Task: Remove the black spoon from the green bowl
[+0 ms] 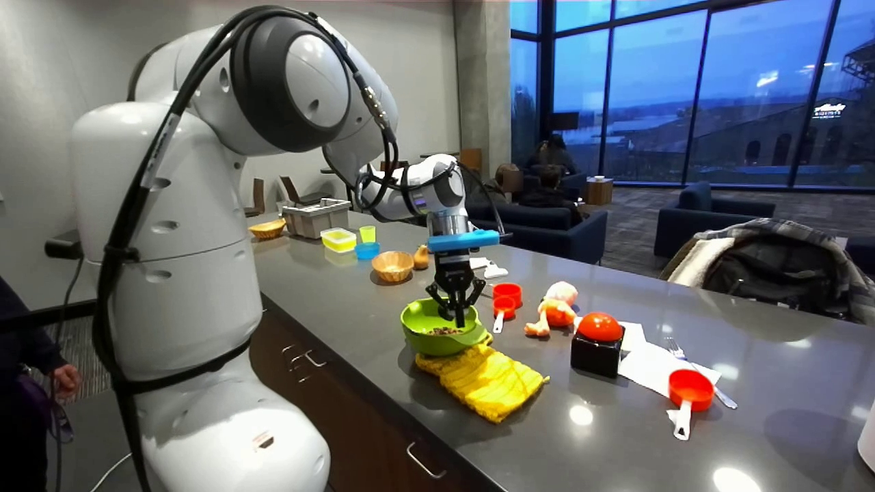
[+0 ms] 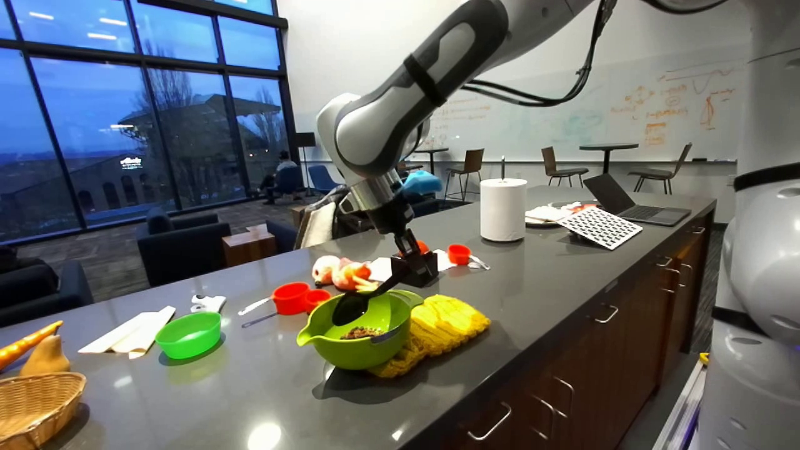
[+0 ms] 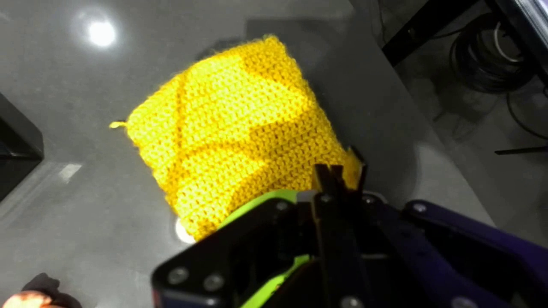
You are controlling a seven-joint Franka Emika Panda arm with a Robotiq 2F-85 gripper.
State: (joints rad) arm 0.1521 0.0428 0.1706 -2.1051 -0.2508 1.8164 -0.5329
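The lime-green bowl (image 1: pixel 441 346) stands on the counter with brown bits of food in it; it also shows in an exterior view (image 2: pixel 356 355) and partly in the wrist view (image 3: pixel 259 295). The black spoon (image 2: pixel 351 308) is tilted, its head within the bowl's opening over the food. I cannot tell whether the head touches the food. Its handle slants up past the rim to my gripper (image 2: pixel 409 261). My gripper (image 1: pixel 452 316) is above the bowl, its fingers close together on the handle. In the wrist view the gripper (image 3: pixel 339 173) hides most of the bowl, and the spoon's head is not visible.
A yellow cloth (image 3: pixel 231 124) lies against the bowl. Red measuring cups (image 2: pixel 291 297), a plush toy (image 1: pixel 557 311) and a black box with a red button (image 1: pixel 597 352) stand close by. A green dish (image 2: pixel 189 337) and paper towel roll (image 2: pixel 503 209) are farther off.
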